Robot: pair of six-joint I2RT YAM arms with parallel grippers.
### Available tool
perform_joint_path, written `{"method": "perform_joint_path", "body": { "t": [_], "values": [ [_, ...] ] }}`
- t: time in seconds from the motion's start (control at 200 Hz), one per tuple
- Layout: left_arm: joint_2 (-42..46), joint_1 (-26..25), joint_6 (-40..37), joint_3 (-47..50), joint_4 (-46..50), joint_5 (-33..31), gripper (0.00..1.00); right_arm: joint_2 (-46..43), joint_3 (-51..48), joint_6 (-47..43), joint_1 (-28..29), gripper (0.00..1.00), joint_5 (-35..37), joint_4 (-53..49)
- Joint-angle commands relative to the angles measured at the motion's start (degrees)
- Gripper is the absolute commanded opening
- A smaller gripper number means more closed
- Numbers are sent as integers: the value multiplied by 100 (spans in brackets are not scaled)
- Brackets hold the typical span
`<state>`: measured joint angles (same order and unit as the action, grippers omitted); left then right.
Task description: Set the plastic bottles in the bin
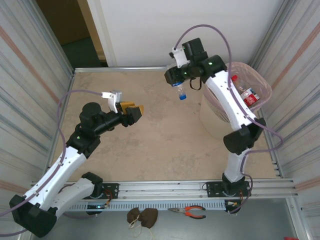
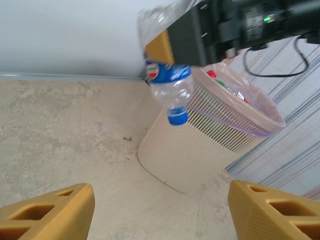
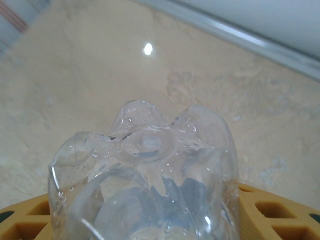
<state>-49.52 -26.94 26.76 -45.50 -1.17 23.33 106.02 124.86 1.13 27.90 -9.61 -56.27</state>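
The clear plastic bottle hangs inverted but tilted, its long axis roughly halfway between upright and flat, blue cap pointing down at the tabletop and its lobed base uppermost; the right hand is clamped on its upper end, and from the right wrist the yellow fingers flank the base of the bottle on both sides; the bottle is in the air above the far part of the tabletop, just left of the bin and not over its opening; the right arm rises from the near edge, bends at the elbow beside the bin and reaches far and leftward past the bin's rim, wrist turned so the hand points down; the left arm stretches from the near left corner toward the middle, its hand spread wide, holding nothing and aimed toward the bin; from the left wrist the bottle shows a blue label with a red and white mark, its writing too blurred to read; the beige slotted bin, lined with a pink bag, holds other bottles, one with a red label and one with a red cap.
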Motion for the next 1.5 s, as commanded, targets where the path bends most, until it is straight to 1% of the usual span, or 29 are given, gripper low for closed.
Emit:
{"method": "perform_joint_path", "body": {
  "t": [0.0,0.17,0.281,0.436,0.586,0.691,0.787,0.932,1.097,1.177,1.252,1.343,1.428,1.498],
  "values": [
    [102,49,48,41,-212,0,71,-742,-456,377,-183,50,-360,842],
    [87,47,72,66,-244,12,71,-1846,-1642,902,-634,49,-565,2321],
    [57,46,75,69,-285,15,71,-2465,-2487,1238,-1002,46,-518,3232],
    [8,50,101,66,-329,61,71,-3151,-3409,1567,-1504,44,-257,4224],
    [-9,48,154,102,-419,83,71,-3613,-4270,1571,-1708,43,117,5109],
    [-6,49,155,101,-423,84,71,-3768,-4826,1438,-1735,43,554,5492],
    [16,48,175,118,-426,63,71,-3831,-5254,1434,-1787,42,735,5744],
    [36,48,175,119,-428,37,71,-3841,-5782,1439,-1812,42,802,6064],
    [38,53,176,146,-428,31,71,-3828,-6200,1412,-1841,42,829,6149],
    [41,48,173,147,-428,29,71,-3812,-6378,1451,-1850,42,700,6212],
    [45,49,179,147,-429,31,71,-3796,-6546,1461,-1850,46,505,6252],
    [49,47,162,146,-428,12,71,-3835,-6658,1431,-1850,57,427,6147],
    [50,48,158,146,-419,2,71,-3940,-6558,1346,-1850,66,471,6000],
    [28,53,154,123,-428,6,71,-3974,-6282,1254,-1866,71,485,5746]
  ]
}}
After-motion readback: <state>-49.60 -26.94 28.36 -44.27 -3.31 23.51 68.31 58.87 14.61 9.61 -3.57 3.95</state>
